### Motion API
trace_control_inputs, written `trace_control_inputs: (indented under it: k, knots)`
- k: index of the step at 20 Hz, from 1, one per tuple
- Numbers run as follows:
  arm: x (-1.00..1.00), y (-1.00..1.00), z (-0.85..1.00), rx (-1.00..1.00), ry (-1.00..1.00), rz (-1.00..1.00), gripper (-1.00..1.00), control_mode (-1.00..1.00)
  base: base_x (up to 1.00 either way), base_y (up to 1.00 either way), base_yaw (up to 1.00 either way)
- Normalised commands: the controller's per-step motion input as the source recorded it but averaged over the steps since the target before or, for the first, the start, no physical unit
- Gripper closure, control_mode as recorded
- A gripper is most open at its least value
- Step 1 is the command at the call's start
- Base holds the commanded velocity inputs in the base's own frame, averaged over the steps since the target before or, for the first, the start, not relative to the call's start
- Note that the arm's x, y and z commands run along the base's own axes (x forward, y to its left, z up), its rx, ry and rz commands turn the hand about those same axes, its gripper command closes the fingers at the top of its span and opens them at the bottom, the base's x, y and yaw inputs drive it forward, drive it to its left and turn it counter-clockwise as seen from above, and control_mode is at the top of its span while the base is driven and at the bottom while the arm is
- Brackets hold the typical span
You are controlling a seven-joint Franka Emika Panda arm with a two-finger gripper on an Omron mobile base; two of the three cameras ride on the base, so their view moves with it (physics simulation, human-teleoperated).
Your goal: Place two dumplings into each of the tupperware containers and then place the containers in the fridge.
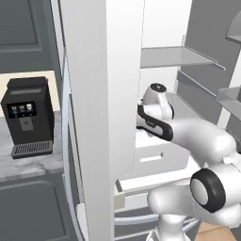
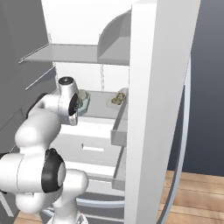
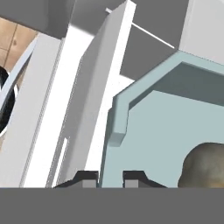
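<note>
1. At nine o'clock in the left base view, a black coffee machine (image 1: 27,116) is standing on the marble counter (image 1: 28,162), well apart from the work.
2. Moving right, the fridge (image 1: 101,117) is standing open, its white door edge running through the middle of the view and grey shelves showing at one o'clock.
3. The white arm (image 1: 188,134) is reaching in from five o'clock toward the mid-level shelf.
4. In the right base view, one tupperware container (image 2: 83,101) is showing just beside the wrist at nine o'clock, apparently the one in the grip, though the wrist is hiding most of it.
5. Toward the centre, a second container (image 2: 117,99) holding dumplings (image 2: 116,99) is sitting on the same shelf.
6. In the hand view, the gripper (image 3: 110,179) at six o'clock is pinching the pale blue-green wall of the held box, its two tips pressed onto the rim.
7. One dumpling (image 3: 203,165) is lying inside at four o'clock.
8. Handling judgement: the box is looking light and thin-walled, likely flexing a little, and smooth enough to slip.
9. The rim is the sensible hold, kept level, since the loose dumplings could roll if it tips.
10. The load is seeming nearly placed, with release onto the shelf probably next.
</note>
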Motion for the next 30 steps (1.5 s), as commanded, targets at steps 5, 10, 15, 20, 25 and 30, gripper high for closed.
trace_control_inputs:
  k: [5, 10, 15, 20, 25, 30]
  knots:
    - [1.00, 0.33, -0.16, 0.00, 0.05, -0.01, 1.00, -1.00, 0.00, 0.00, 0.00]
    - [1.00, 0.32, -0.26, 0.00, 0.05, -0.02, 1.00, -1.00, 0.00, 0.00, 0.00]
    - [1.00, 0.31, -0.39, -0.02, 0.04, -0.04, 1.00, -1.00, 0.00, 0.00, 0.00]
    - [0.49, 0.20, -0.33, 0.00, -0.06, -0.13, -1.00, -1.00, 0.00, 0.00, 0.00]
    - [0.00, -0.04, -0.16, 0.20, -0.28, -0.10, -1.00, -1.00, 0.00, 0.00, 0.00]
    - [-0.05, -0.08, 0.00, 0.14, -0.25, 0.01, -1.00, -1.00, 0.00, 0.00, 0.00]
